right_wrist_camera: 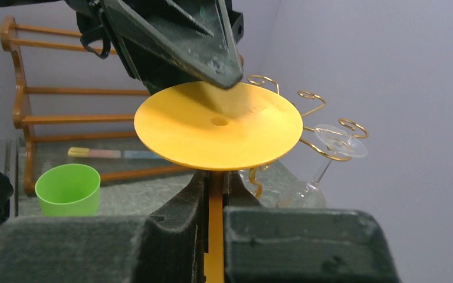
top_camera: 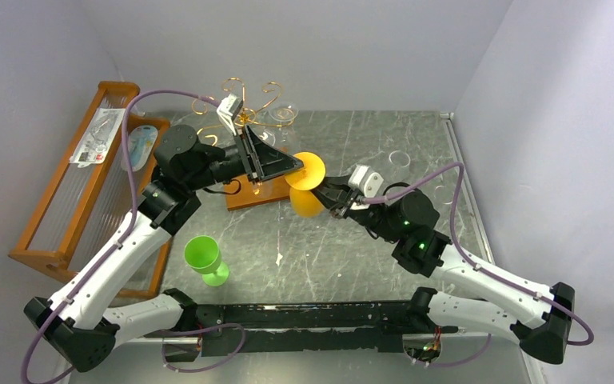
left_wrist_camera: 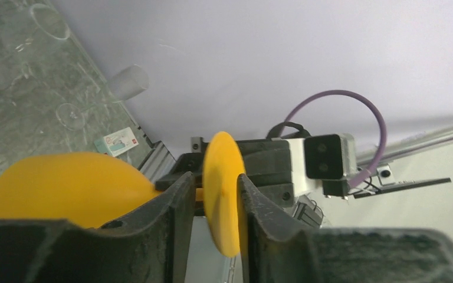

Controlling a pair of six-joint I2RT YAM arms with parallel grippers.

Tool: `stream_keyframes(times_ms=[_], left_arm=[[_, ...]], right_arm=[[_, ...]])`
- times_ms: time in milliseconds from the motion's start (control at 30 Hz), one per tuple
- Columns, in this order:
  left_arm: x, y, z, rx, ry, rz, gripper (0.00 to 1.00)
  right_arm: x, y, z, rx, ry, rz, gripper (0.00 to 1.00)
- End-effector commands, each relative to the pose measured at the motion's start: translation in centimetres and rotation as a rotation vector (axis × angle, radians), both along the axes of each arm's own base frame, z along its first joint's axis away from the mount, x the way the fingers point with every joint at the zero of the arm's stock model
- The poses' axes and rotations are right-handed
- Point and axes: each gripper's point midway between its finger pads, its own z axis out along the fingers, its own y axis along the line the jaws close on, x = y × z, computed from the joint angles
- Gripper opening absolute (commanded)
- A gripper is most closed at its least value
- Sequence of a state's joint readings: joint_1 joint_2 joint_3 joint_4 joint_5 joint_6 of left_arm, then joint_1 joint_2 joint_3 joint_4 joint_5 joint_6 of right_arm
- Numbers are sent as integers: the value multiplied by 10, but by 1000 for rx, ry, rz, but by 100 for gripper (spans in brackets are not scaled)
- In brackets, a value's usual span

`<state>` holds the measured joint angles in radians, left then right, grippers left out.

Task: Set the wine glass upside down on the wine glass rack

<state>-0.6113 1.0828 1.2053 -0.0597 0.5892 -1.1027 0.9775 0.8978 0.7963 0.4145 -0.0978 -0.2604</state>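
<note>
An orange plastic wine glass (top_camera: 310, 172) is held upside down above the table, between the two arms. My right gripper (top_camera: 329, 196) is shut on its stem (right_wrist_camera: 215, 194), just under the round foot (right_wrist_camera: 218, 127). My left gripper (top_camera: 292, 166) is open with its jaws on either side of the foot (left_wrist_camera: 221, 194). One finger touches the foot and a narrow gap shows at the other. The bowl (left_wrist_camera: 65, 186) lies to the left in the left wrist view. The gold wire rack (top_camera: 248, 104) stands behind on its brown base (top_camera: 248, 198). It also shows in the right wrist view (right_wrist_camera: 307, 112).
A clear glass (right_wrist_camera: 336, 138) hangs upside down on the rack. A green cup (top_camera: 204, 258) stands at the near left. A large wooden shelf (top_camera: 72, 184) lines the left wall. Clear glasses (top_camera: 398, 158) stand at the right of the table.
</note>
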Motion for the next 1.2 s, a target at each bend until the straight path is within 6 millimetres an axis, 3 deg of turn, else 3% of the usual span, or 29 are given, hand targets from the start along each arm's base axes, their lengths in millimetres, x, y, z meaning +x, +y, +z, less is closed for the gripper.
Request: stream_keyframes(times_ms=[0,133,233,267,367,500,800,1000,1167], left_arm=[[-22,4,24,-39,-66,-94,31],[-22,6,17,-53,-45,-114,6],[-19,11,11,-52,-29,-103,5],[-18,12,10,-52,-23,-99,5],[-14,21,6,-50,-4,-72,5],[-8,37,-11,3,43,2,5],[10,86,-49,144,119,311,5],[27,130,-36,174,53,609,5],[44,151,-26,195,43,762,5]], right_arm=[[-4,2,10,18,-38,18,0],[-4,4,6,8,-34,27,0],[-2,5,5,9,25,26,0],[-2,7,4,4,49,30,7],[-2,9,-3,-18,95,40,41],[-4,5,-16,-47,116,33,61],[-11,-16,-34,-90,167,-4,66],[4,-29,-37,-58,238,-111,66],[7,-26,-42,-66,256,-119,66]])
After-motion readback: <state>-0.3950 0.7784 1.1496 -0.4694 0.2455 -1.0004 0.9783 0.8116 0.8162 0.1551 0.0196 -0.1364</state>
